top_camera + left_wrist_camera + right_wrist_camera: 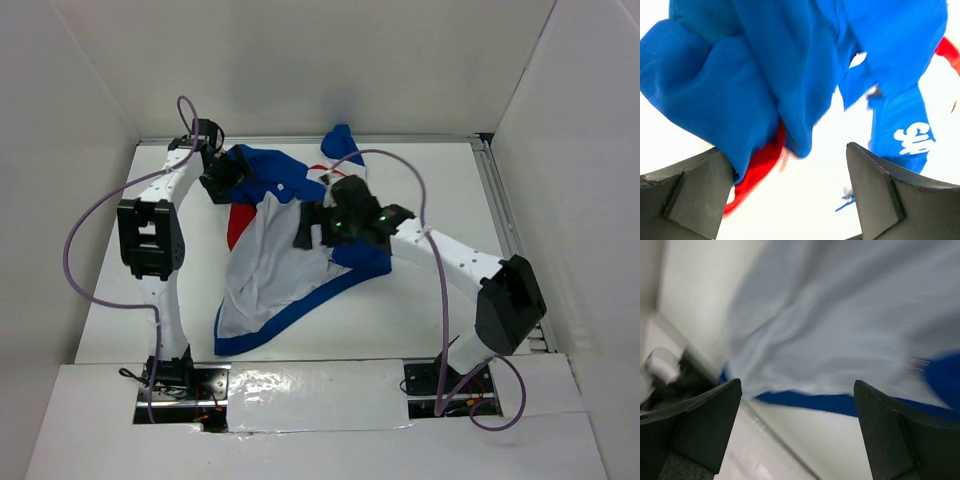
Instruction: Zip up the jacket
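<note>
1. The jacket (275,265) lies crumpled and open at the middle of the surface (450,190). Its white lining (285,240) is turned upward and a blue hem (270,330) curves along the near edge.
2. The left pincer (224,176) is set at the blue bunch on the far left of the garment. Its jaws are spread wide and nothing is clamped, though blue cloth is draped against one finger (695,195).
3. The right pincer (310,232) is poised over the lining, its jaws likewise wide apart and empty.
4. The garment is judged light, soft and limp. It can be expected to fold, drag and slide on the smooth surface rather than keep a shape. A single thin layer may slip from the pads unless a doubled edge is pinched.
5. Hold is best taken at the two front edges near the hem, so that the zipper ends can be brought together. The slider cannot be made out in any view.
6. The whole layout and both arms are given only by the overhead view.
7. White lettering (912,140) is shown only by the left wrist view. In the blurred right wrist view, only lining meeting the hem is seen close up.
</note>
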